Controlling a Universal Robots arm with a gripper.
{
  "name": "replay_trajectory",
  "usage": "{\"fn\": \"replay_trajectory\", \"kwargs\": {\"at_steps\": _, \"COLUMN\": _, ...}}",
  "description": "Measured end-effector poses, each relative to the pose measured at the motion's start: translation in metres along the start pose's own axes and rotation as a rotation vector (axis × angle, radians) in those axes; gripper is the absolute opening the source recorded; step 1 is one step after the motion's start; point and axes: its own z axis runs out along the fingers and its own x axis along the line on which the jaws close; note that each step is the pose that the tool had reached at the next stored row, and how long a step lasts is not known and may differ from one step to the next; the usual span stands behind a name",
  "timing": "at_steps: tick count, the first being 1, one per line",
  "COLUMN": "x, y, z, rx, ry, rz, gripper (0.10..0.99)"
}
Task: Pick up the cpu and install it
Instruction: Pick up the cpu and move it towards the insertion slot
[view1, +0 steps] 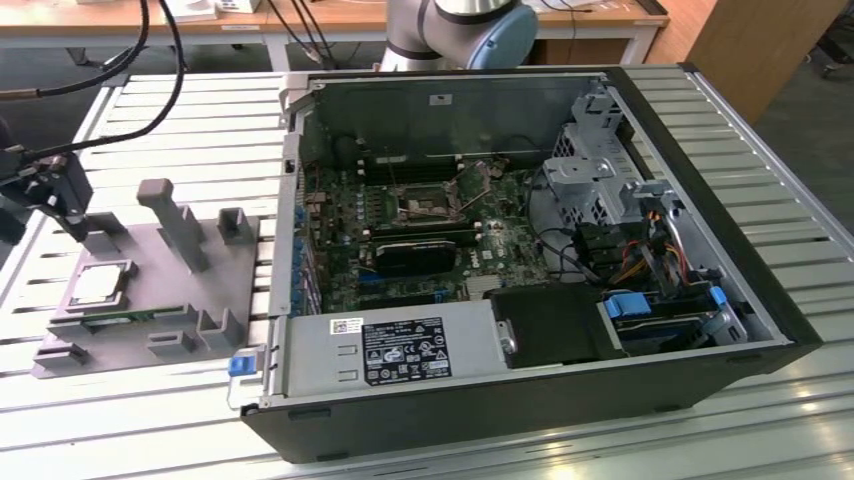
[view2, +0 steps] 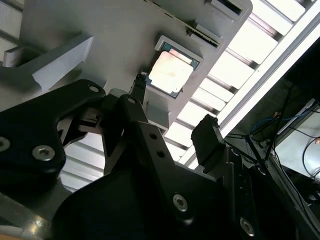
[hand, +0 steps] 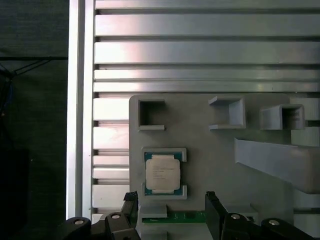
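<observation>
The cpu (view1: 102, 283), a flat square chip with a shiny silver top, lies in a shallow recess of the grey fixture plate (view1: 150, 292) at the exterior view's left. My gripper (view1: 67, 215) hangs just above the fixture's far end, a little short of the chip. In the first wrist view the cpu (hand: 163, 172) sits ahead of the gripper (hand: 171, 207), whose two black fingers stand apart with nothing between them. The second wrist view shows the cpu (view2: 170, 74) beyond the open gripper (view2: 172, 102). The motherboard socket (view1: 424, 206) lies inside the open computer case.
The open computer case (view1: 721, 200) fills the middle and the exterior view's right of the slatted metal table (view1: 200, 100). Upright grey posts (view1: 171, 215) rise from the fixture near the chip. A green board strip (hand: 185, 216) lies in a slot beside the cpu. Cables (view1: 147, 60) hang at the back left.
</observation>
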Motion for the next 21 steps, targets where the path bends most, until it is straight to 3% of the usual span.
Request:
{"fn": "replay_trajectory", "kwargs": {"at_steps": 10, "x": -0.0002, "y": -0.0015, "z": 0.0182, "rx": 0.0, "ry": 0.0, "rz": -0.001, "gripper": 0.647}}
{"fn": "replay_trajectory", "kwargs": {"at_steps": 12, "x": -0.0003, "y": -0.0017, "z": 0.0217, "rx": 0.0, "ry": 0.0001, "rz": -0.002, "gripper": 0.659}}
{"fn": "replay_trajectory", "kwargs": {"at_steps": 13, "x": -0.0003, "y": -0.0018, "z": 0.0235, "rx": 0.0, "ry": 0.0002, "rz": -0.002, "gripper": 0.718}}
{"fn": "replay_trajectory", "kwargs": {"at_steps": 21, "x": 0.0018, "y": -0.0025, "z": 0.0367, "rx": 0.0, "ry": 0.0005, "rz": -0.01, "gripper": 0.718}}
